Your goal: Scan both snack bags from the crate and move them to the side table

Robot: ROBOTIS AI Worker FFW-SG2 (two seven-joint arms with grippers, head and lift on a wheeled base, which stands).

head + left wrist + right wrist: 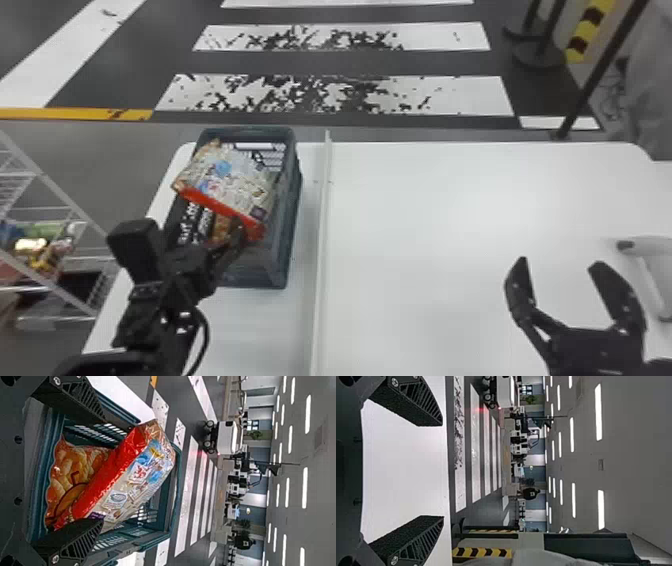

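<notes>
Snack bags in the crate (295, 220): the red-edged bag (138, 475), tilted, lies ahead of the left gripper (103, 470), whose jaws stand apart; the orange bag (75, 461), partly covered by it, also lies between the lines of those jaws. The right gripper (560, 262), jaws likewise apart, is over the white table (425, 210). The step in hand is judged to be grasping the red-edged bag: align both fingers across its red end, clear of the crate wall, close gently, then lift upright without dragging its neighbour. The left wrist view details the orange bag's printed front; the head view adds a white device (650, 280), probably the scanner, beyond the right jaws.
</notes>
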